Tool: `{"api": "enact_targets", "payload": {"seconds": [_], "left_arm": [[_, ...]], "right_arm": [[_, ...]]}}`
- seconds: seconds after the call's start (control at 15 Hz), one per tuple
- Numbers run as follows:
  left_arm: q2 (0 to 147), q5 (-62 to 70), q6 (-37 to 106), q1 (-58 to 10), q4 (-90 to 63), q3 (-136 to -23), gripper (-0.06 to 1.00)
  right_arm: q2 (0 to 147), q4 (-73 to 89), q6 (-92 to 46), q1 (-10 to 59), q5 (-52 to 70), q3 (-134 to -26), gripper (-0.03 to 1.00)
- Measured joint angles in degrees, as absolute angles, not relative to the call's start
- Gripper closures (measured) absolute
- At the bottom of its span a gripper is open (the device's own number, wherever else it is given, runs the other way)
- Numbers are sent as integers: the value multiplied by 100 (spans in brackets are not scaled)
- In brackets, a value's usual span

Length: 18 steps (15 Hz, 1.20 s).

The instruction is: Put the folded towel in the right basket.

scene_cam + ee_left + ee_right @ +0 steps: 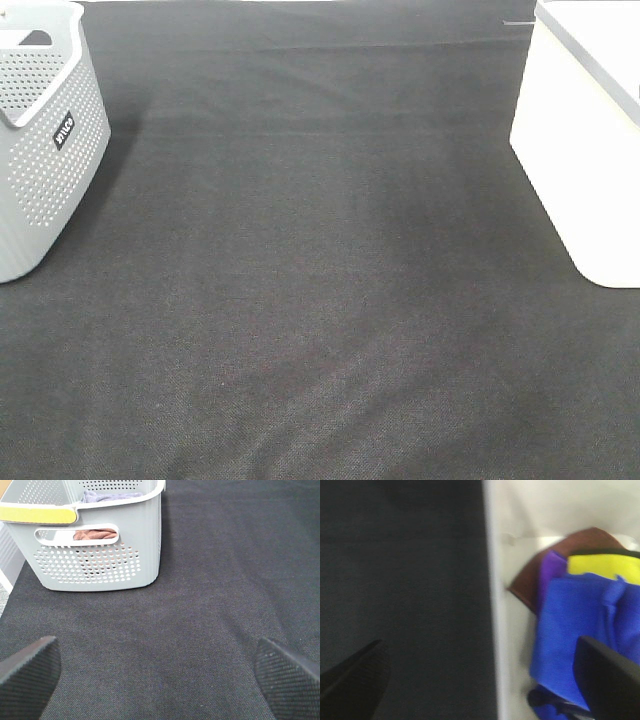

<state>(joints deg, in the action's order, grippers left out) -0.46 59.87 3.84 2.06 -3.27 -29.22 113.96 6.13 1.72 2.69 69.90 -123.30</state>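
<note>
Right tool: fingers spread wide with nothing between them. One finger is over the table, the other above the inside of the right basket.
Task's thing: a blue towel lies inside the right basket, directly under that inner finger and clear of it.
Beneath it: a yellow cloth and a brown cloth, further ahead of the right tool.
Fold: the picture is too blurred to tell how neatly the blue towel sits.
Left tool: fingers wide apart and empty, hovering over bare table.
Left basket: ahead of the left tool and well apart from it. A reddish cloth shows through its handle slot.
Table between the baskets: no towel is seen on it in the high view.
Done: the placing looks complete if the blue towel is the one meant.
Left: probably only drawing the right tool away from the basket.
</note>
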Motion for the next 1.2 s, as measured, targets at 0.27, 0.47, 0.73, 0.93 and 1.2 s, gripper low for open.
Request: {"api": "enact_targets", "payload": {"seconds": [0.27, 0.47, 0.73, 0.93, 1.2], "left_arm": [[-46, 5987, 384, 206, -327, -2922, -4], [-46, 5987, 384, 206, -327, -2922, -4], [-46, 5987, 384, 206, -327, -2922, -4], [-46, 5987, 384, 206, -327, -2922, -4], [-46, 5987, 384, 206, -327, -2922, -4]], "right_arm": [[10571, 567, 372, 819, 6961, -11837, 2], [8864, 92, 705, 1261, 6944, -9729, 3], [6314, 0, 877, 1278, 6383, -6543, 3], [4097, -29, 877, 1278, 6257, -4641, 3], [1982, -252, 756, 1278, 6199, -3254, 3]]}}
